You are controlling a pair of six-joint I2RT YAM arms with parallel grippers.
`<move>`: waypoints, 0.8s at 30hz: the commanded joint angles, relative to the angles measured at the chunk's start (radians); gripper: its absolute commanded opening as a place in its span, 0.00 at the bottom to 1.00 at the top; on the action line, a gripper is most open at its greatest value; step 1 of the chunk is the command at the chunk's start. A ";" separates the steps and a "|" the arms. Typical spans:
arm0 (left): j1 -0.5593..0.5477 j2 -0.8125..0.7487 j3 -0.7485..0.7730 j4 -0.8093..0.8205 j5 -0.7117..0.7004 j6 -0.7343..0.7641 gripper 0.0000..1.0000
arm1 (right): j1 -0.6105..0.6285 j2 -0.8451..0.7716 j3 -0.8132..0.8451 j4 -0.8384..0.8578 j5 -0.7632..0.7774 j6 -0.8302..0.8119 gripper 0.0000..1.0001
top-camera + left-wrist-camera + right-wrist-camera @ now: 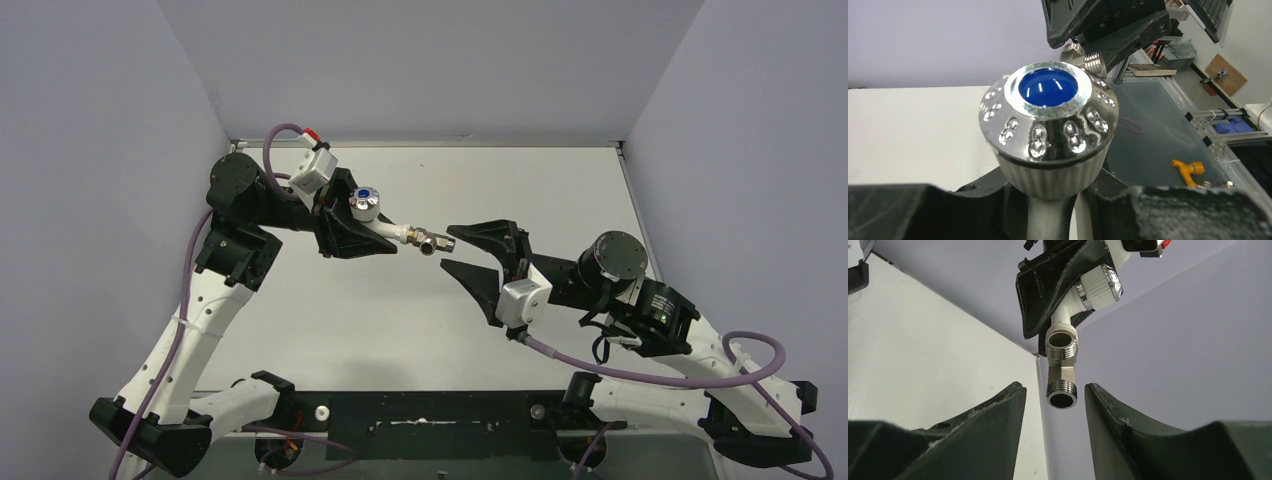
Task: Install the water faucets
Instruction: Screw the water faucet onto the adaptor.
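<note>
- White plastic tap body (388, 230), topped by a round chrome knob (1048, 117) with a blue dot at its centre, is held off the pale grey-white table (400, 340), left of the table's middle.
- We see the left gripper (372, 240) clamped tight on the tap body's white stem, just below the knob. In the left wrist view the stem is pinched between its black fingers (923, 210).
- A small grey-brass metal threaded fitting (1062, 367) sits on the free end of the tap body, touching it. In the right wrist view we see two open threaded ends on the fitting, one above the other.
- From above, the tap body points across towards the right arm, with the fitting at the outer end.
- The right gripper (446, 248) faces the fitting with its jaws parted, and it holds nothing.
- In the right wrist view the fitting's lower threaded end hangs between the two black fingertips (998, 415). We see a gap on either side, so it touches neither.
- From above, the fitting's tip lies just beside one finger of the right gripper. From that view we cannot tell whether they touch.
- Plain lilac-grey walls (430, 60) close in the table on three sides.
</note>
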 commanded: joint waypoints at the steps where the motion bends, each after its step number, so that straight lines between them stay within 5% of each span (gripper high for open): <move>1: 0.001 -0.012 0.019 0.062 -0.004 -0.008 0.00 | 0.007 0.004 0.024 0.078 0.036 -0.013 0.46; 24: 0.010 -0.019 0.021 0.059 -0.010 -0.009 0.00 | 0.010 0.008 0.008 0.114 0.089 0.095 0.11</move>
